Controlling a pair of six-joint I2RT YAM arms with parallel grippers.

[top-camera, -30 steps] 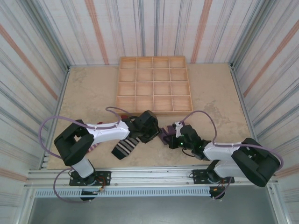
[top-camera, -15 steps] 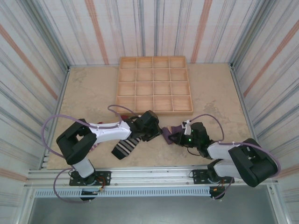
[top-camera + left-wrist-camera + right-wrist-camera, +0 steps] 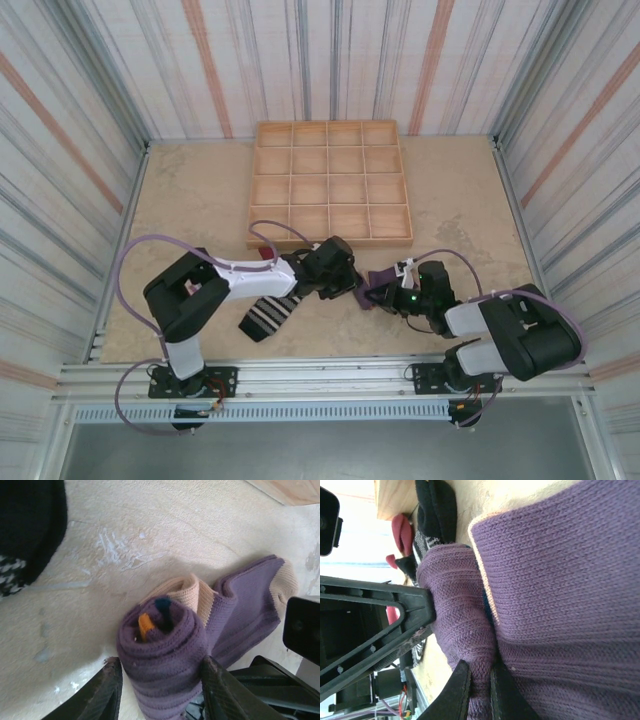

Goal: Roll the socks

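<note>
The purple sock [image 3: 165,645] lies partly rolled on the table, its orange stripe showing at the roll's core and its tan heel [image 3: 200,597] beside it. My left gripper [image 3: 162,690] has a finger on each side of the roll and is closing on it. My right gripper [image 3: 480,685] pinches a fold of the same purple sock [image 3: 555,580]. In the top view the two grippers, left [image 3: 345,285] and right [image 3: 378,297], meet over the purple sock [image 3: 366,293]. The black-and-white striped sock [image 3: 268,315] lies flat under the left arm. A maroon part of a red sock [image 3: 262,252] peeks out behind that arm.
A wooden tray [image 3: 330,238] with several compartments stands just behind the grippers. Corrugated walls close in the table on three sides. The striped sock's black end [image 3: 30,525] lies close to the left of the roll.
The left gripper slid right to the purple sock and its jaws narrowed onto the roll. The right gripper drew back rightward with the sock still pinched.
</note>
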